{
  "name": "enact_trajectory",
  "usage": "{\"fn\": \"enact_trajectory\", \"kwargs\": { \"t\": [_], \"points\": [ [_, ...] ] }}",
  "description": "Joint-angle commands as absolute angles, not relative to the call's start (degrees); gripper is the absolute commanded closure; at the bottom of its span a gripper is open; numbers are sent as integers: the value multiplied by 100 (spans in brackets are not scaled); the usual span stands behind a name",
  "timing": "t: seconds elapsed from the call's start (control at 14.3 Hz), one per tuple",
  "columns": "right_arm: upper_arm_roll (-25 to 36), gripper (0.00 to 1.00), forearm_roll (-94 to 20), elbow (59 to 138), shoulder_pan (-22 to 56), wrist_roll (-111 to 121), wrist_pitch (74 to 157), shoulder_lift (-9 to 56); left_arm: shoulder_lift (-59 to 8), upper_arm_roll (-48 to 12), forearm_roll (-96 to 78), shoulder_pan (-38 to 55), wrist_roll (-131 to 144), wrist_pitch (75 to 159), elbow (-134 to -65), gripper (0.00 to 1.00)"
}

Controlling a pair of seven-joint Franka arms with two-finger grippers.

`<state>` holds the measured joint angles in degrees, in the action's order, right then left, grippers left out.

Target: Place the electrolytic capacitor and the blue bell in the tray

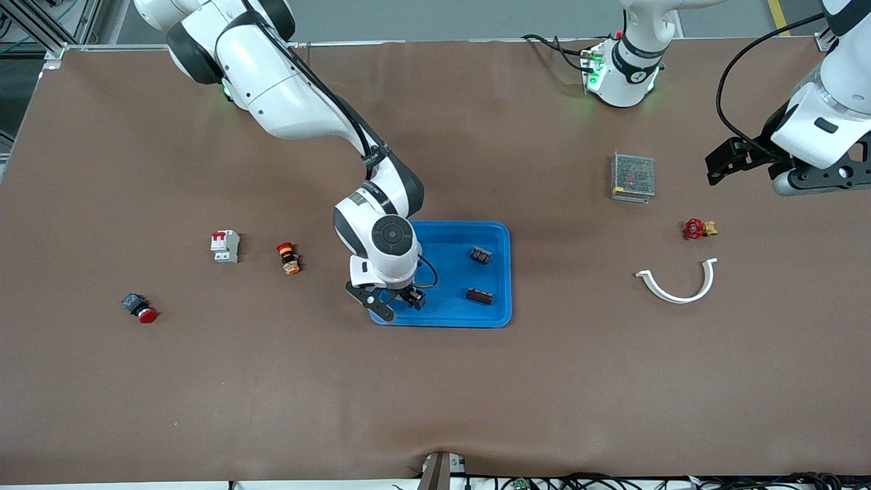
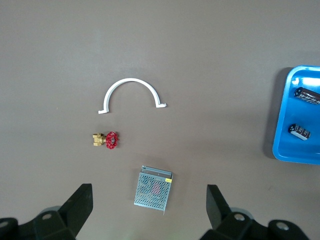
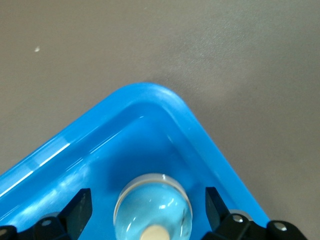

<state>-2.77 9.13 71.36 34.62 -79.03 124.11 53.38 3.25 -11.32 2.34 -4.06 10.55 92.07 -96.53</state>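
Bell, clear blue, sat on the floor of the tray, in the corner at the tray's 7 o'clock, reading the front view as a dial with 12 toward the arms' bases. The right gripper hung low over that corner with its claw released: the fingers stood spread on either side of the bell, and a gap showed between each finger and the bell.

Two dark capacitors lay in the same tray, well apart from the bell. One was at about 3 o'clock from the tray's middle and the other at about 4 o'clock, nearer the front camera.

The left arm waited. The left gripper was up over the table at that arm's end, at 2 o'clock from the tray, claw released and grasping nothing.

Below it, on the table, a mesh box lay at 2 o'clock from the tray, a red valve at 3 o'clock and a white clip nearer the camera than the valve.

Toward the right arm's end, at 9 o'clock from the tray, lay an orange switch, a breaker and, at 8 o'clock, a red button
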Motion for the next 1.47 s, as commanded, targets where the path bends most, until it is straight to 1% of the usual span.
{"fn": "enact_trajectory", "kwargs": {
  "t": [0.0, 0.21, 0.42, 0.56, 0.63, 0.84, 1.05, 1.19, 1.26, 1.4],
  "points": [
    [-421, 0, 897, 7154, 3507, -7892, 12252, 5133, 466, -1125, 97, -431, 923, 9299, -9817, 0],
    [-448, 0, 660, 7137, 3516, -7840, 11788, 4940, 457, -1134, 105, -431, 923, 9299, -9826, 0],
    [-562, 0, 546, 7093, 3385, -7630, 11698, 4764, 466, -1134, 105, -431, 923, 9299, -9826, 0],
    [-650, 0, 169, 6918, 3147, -7437, 11672, 4703, 475, -1134, 105, -431, 923, 9290, -9861, 0],
    [-659, 0, -16, 6795, 3025, -7288, 11498, 4693, 475, -1134, 105, -431, 923, 9290, -9870, 0],
    [-659, 0, -604, 6189, 2699, -6725, 10445, 4685, 475, -1134, 105, -431, 932, 9290, -9870, 0],
    [-659, 0, -931, 6029, 2278, -6234, 10091, 4545, 492, -1134, 105, -422, 932, 9264, -9870, 0],
    [-624, 0, -923, 6029, 2005, -5122, 9557, 4378, 501, -1134, 105, -422, 940, 9229, -9879, 0],
    [-563, 0, -871, 6038, 1865, -4210, 9275, 4238, 510, -1134, 105, -422, 940, 9211, -9879, 0],
    [-388, 0, -739, 6038, 1575, -2818, 8975, 4026, 518, -1177, 105, -431, 949, 9185, -9879, 0]
  ]
}}
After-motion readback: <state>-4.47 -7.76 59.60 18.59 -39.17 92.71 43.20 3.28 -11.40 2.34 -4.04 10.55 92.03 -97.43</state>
